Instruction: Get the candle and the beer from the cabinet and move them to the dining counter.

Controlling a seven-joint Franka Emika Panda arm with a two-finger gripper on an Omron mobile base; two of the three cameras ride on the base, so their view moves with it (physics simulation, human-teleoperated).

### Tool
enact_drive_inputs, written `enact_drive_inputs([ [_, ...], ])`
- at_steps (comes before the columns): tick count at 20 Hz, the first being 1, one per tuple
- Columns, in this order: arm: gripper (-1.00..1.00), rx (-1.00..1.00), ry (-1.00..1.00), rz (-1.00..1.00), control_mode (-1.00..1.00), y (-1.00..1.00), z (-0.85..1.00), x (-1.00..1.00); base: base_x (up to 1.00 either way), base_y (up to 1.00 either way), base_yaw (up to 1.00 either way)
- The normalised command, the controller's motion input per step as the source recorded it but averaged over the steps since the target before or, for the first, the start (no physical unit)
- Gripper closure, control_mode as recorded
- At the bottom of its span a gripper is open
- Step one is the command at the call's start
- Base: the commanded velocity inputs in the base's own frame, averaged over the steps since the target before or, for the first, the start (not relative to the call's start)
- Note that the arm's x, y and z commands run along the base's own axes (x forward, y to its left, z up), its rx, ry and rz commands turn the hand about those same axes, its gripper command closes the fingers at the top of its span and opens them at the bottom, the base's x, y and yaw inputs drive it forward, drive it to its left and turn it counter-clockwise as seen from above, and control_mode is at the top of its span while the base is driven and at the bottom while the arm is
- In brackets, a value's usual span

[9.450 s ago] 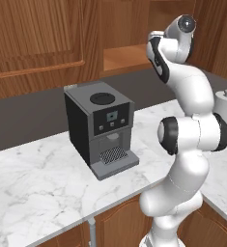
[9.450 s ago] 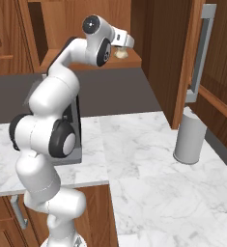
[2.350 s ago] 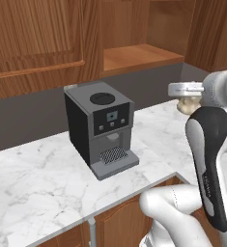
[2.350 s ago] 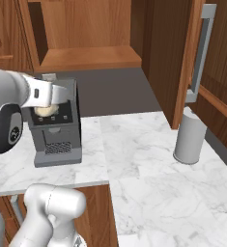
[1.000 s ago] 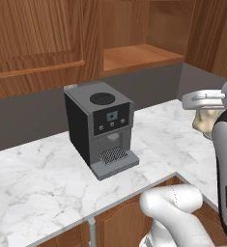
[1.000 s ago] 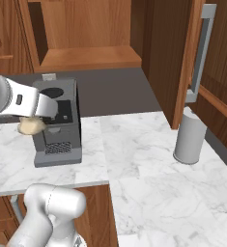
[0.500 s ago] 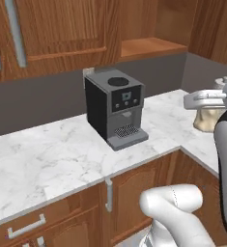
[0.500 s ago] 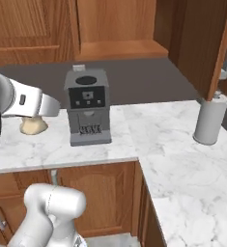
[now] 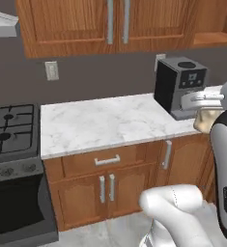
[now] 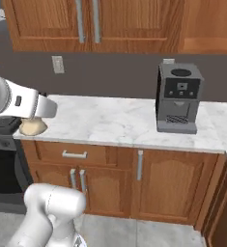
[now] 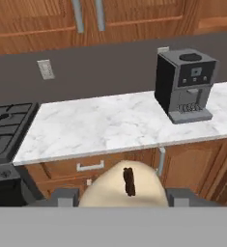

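Carrying the candle [image 11: 122,185], hand [image 11: 120,197] clamped on it. Dining surface isn't reached yet. Beer's not fetched, I reckon.

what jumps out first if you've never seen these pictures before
First, the white robot arm holding a pale cream candle in its gripper, out in front of the wooden lower cupboards. Behind it, a dark grey coffee machine stands at the right end of the white marble worktop. A black gas stove sits at the left end.
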Motion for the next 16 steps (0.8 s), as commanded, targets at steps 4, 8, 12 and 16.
enact_drive_inputs([
  [4, 1.00, 0.00, 0.00, 0.00, 1.00, 0.00, 0.00, 0.00, -0.92, 1.00, 0.58],
  [8, 1.00, 0.00, 0.00, 0.00, 1.00, 0.00, 0.00, 0.00, -0.96, 1.00, 0.58],
  [12, 1.00, 0.00, 0.00, 0.00, 1.00, 0.00, 0.00, 0.00, -0.83, 1.00, 0.67],
  [16, 1.00, 0.00, 0.00, 0.00, 1.00, 0.00, 0.00, 0.00, -0.29, 0.56, 0.94],
])
